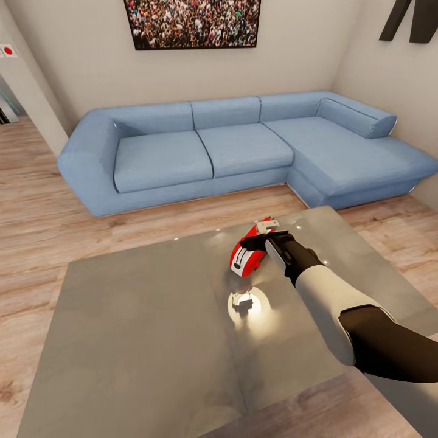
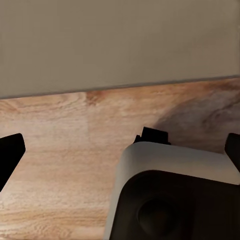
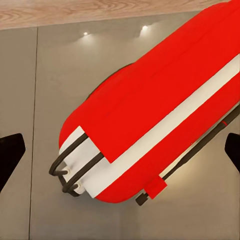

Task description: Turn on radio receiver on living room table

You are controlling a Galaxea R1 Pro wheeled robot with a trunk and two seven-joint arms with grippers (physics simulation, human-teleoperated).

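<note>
One red radio receiver lies tilted on the glossy grey surface, toward its far edge and a little right of the middle, with the blue L-shaped sofa beyond it on the light wood plank floor. From my head view, my right arm reaches across the surface and my right tool sits right at the radio receiver, its dark end against the upper side of the red body. A bright round reflection with a dark shape in it shows on the surface just in front of the radio.

Through my right wrist view, the radio receiver lies slantwise close under the tool: red shell, white band along its length, dark wire loops at one end, a small red tab at the lower edge. My right tool's two dark fingertips stand far apart at the picture's sides, so the tool is spread wide, and neither tip touches the radio there.

My left wrist view looks down at the plank floor and the edge of the grey-brown table top, with a white and dark part of my own body below. My left tool's fingertips likewise stand far apart, spread and holding nothing.

A framed crowd photo hangs above the sofa.
</note>
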